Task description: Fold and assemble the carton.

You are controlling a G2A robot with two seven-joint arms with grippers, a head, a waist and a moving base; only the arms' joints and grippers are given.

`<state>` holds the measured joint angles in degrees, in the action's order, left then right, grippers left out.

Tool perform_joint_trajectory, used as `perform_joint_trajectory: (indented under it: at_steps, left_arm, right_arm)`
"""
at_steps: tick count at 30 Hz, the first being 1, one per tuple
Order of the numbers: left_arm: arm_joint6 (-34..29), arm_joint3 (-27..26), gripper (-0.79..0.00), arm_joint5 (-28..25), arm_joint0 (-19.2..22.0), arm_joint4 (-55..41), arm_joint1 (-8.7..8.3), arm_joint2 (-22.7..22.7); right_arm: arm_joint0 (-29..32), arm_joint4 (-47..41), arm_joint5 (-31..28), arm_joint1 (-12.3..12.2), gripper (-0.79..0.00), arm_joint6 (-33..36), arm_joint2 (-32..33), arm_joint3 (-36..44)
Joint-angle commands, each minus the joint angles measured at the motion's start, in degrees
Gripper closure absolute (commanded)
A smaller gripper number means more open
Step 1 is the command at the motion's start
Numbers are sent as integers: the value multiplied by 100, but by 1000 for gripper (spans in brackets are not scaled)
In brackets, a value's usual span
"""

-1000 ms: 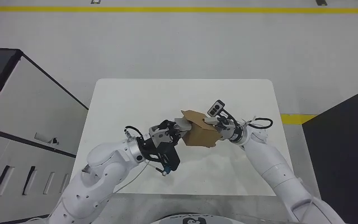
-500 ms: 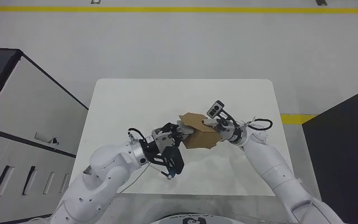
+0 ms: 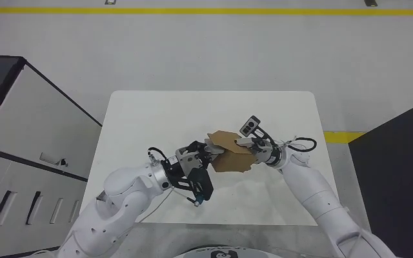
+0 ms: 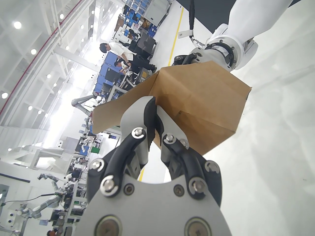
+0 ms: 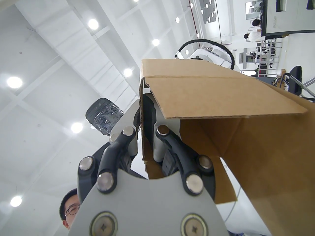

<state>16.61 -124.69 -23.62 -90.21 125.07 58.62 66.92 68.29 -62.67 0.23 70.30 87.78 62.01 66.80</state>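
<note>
the brown cardboard carton (image 3: 227, 157) is hanging tilted between the two grippers, over the middle of the white table (image 3: 155, 116). whether its lowest corner is touching the tabletop cannot be told. it is standing partly opened into a box shape, with creased panels meeting at an angle and one flap (image 4: 115, 111) sticking out flat on the left arm's side.

the left gripper (image 4: 154, 108) is sitting at the carton's left end. its fingers (image 4: 134, 116) are pressing together on the edge where that flap is joining the carton's body, pinching the cardboard between the dark pads. the right gripper (image 5: 145, 109) is holding the opposite end. its fingers (image 5: 128, 121) are clamping a thin upright wall of the carton, with the cardboard edge running straight between them. a short flap (image 5: 221, 96) is lying bent over just beyond the fingertips. in the top view the two grippers are facing each other with the carton bridging them.

a yellow line (image 3: 193, 10) is running across the floor beyond the table, and a grey cabinet (image 3: 39, 122) is standing off the table's left side.
</note>
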Motion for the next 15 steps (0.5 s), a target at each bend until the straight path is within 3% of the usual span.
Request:
perform_joint_trajectory:
  at_steps: [1, 15]
  left_arm:
    - [-4, -5, 0, -8, -1, 9, -2, -1]
    - [-86, 22, 0, -24, 100, 73, 1, -83]
  right_arm:
    - [5, 3, 17, 0, 0, -1, 10, 6]
    - [-16, -6, 59, 32, 0, 8, -14, -1]
